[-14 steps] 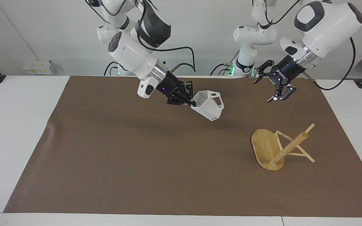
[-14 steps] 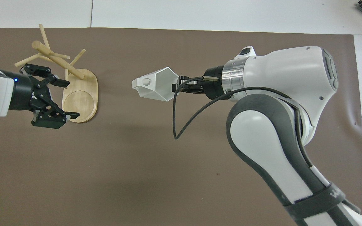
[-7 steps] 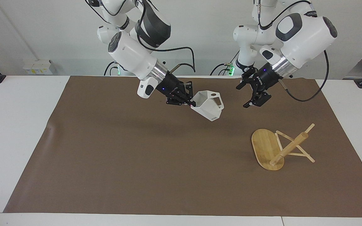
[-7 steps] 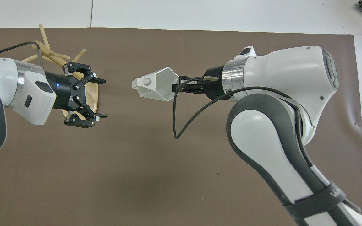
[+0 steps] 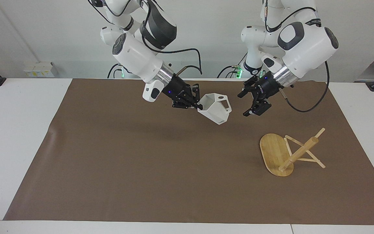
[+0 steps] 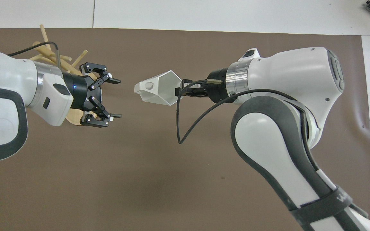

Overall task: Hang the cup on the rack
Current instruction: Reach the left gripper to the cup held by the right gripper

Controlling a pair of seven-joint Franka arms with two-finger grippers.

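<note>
The white faceted cup (image 5: 215, 110) hangs in the air over the middle of the brown mat, tilted, with its pierced handle toward my left gripper. My right gripper (image 5: 197, 105) is shut on the cup's rim; both also show in the overhead view, the cup (image 6: 157, 91) and the right gripper (image 6: 180, 91). My left gripper (image 5: 246, 104) is open and empty, level with the cup's handle and a short gap from it. The bamboo rack (image 5: 299, 151) stands upright on the mat toward the left arm's end. In the overhead view my left gripper (image 6: 117, 98) and arm cover most of the rack (image 6: 80, 56).
The brown mat (image 5: 141, 169) covers most of the white table (image 5: 18, 130). The rack's oval base (image 5: 271, 151) lies flat on the mat, and its pegs stick out in the air.
My left gripper has swung from over the rack's end of the mat toward the cup and now sits open beside its handle. The right gripper and the cup have barely moved.
</note>
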